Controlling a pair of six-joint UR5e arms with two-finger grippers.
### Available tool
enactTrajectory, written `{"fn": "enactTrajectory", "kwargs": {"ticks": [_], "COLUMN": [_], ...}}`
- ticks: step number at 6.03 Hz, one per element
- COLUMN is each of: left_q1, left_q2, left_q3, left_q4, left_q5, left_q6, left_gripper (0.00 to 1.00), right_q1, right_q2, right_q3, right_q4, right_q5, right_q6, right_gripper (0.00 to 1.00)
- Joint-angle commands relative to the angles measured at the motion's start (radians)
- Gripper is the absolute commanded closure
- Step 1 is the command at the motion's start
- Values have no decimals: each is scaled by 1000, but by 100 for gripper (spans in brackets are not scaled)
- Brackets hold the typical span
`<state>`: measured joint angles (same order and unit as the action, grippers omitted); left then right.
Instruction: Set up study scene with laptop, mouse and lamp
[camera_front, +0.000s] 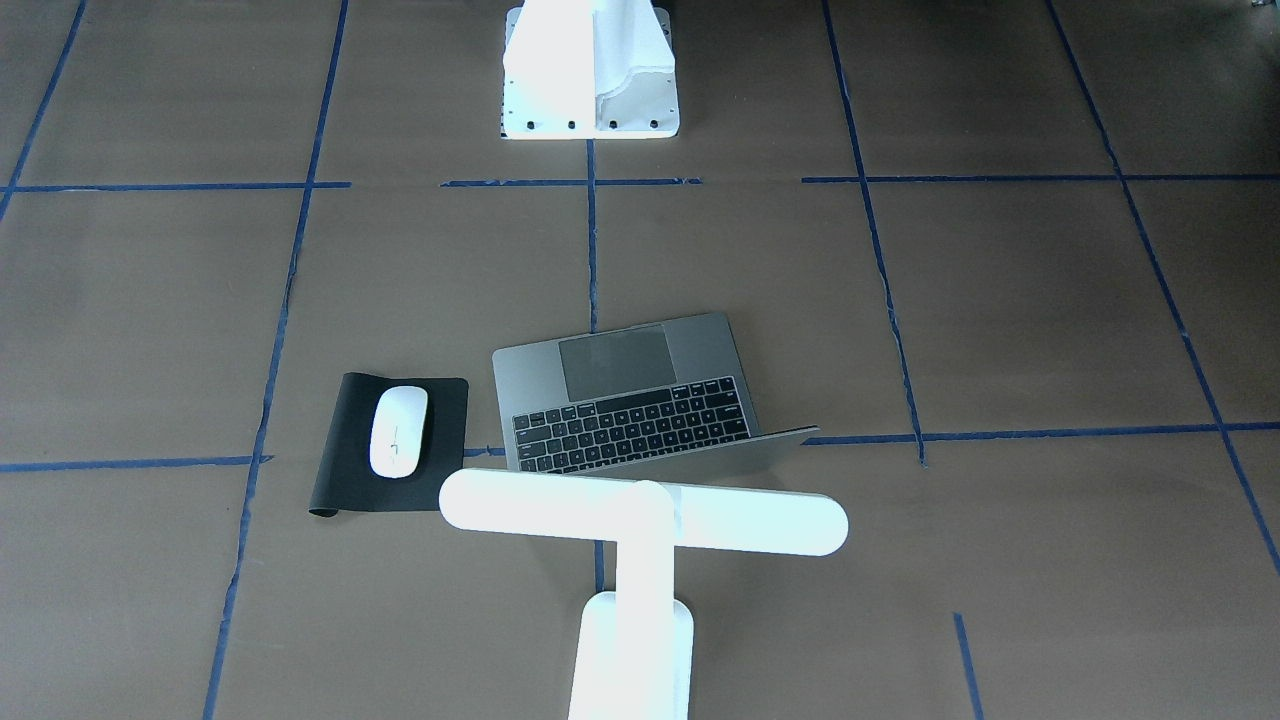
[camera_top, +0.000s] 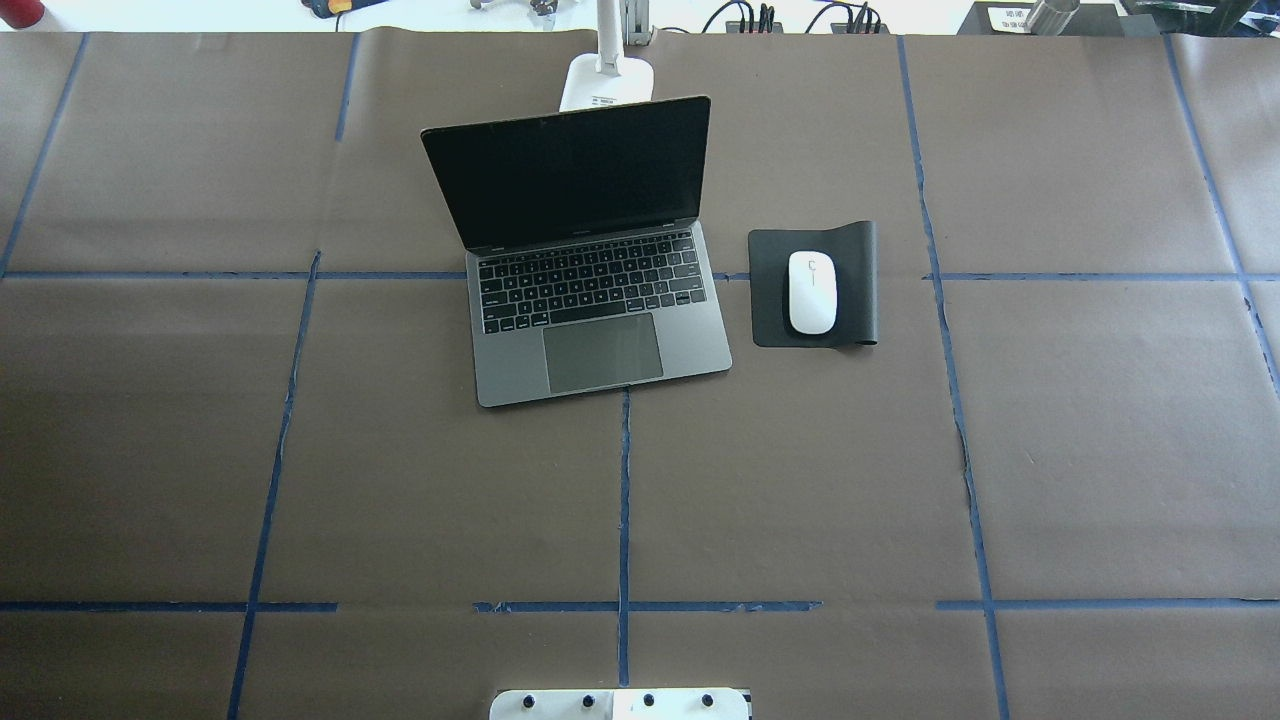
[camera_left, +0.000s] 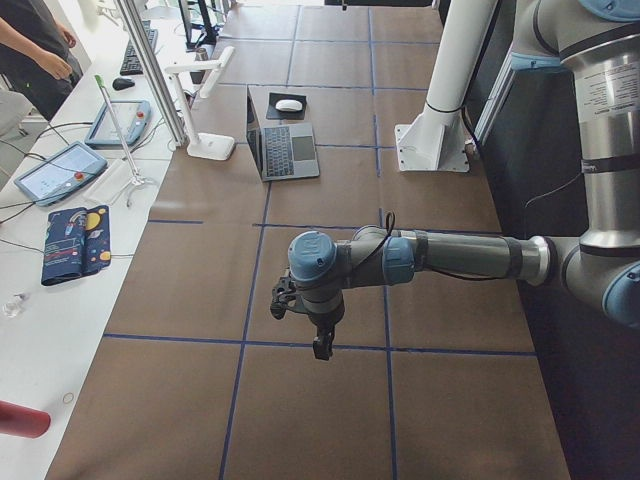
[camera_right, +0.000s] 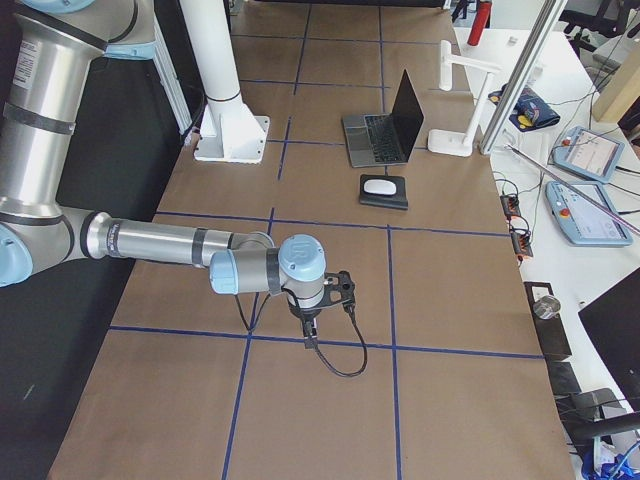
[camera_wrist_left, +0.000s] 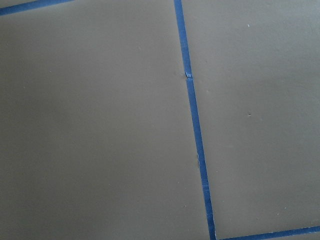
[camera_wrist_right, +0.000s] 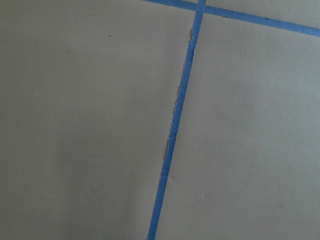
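Here the thin grey metal laptop (camera_top: 590, 290) sits open on the brown paper-covered tabletop (camera_top: 300, 450), its dark screen upright and its black keys and large trackpad facing the robot's side. Just beside it, on the robot's right, a flat black rectangular mat (camera_top: 815, 285) lies on the tabletop, and the small smooth white oval mouse (camera_top: 812, 292) rests on the middle of that mat. Behind the laptop's lid, at the far edge from the robot, stands the bright white T-shaped lamp (camera_front: 640, 515), its long flat bar running crosswise above the lid's back and its rounded base (camera_top: 607, 82) on the tabletop. Blue tape lines (camera_top: 624, 480) mark a grid across the paper.

Both arms are well apart from these things. The left pincer (camera_left: 320, 345) hangs over bare paper near the table's end, seen only from the side, so I cannot tell whether it is spread or pressed together. The right pincer (camera_right: 310, 330) likewise points down over bare paper, and its state cannot be told either.
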<state>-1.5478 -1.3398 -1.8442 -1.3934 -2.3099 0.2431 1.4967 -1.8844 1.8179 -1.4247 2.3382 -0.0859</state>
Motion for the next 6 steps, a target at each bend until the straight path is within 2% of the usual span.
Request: {"fn": "enactTrajectory", "kwargs": {"ticks": [1,6], "left_q1": [0,2], "left_q2": [1,-1], "left_q3": [-1,-1], "left_q4": [1,-1], "left_q5": [0,1], "left_q6": [1,1], "left_gripper": [0,0], "right_q1": [0,0], "right_q2": [5,-7], "right_q3": [5,-3], "right_q4": [-23,-23], "right_q5": [-19,-14], "right_q6": [2,2], "right_gripper": [0,0]}}
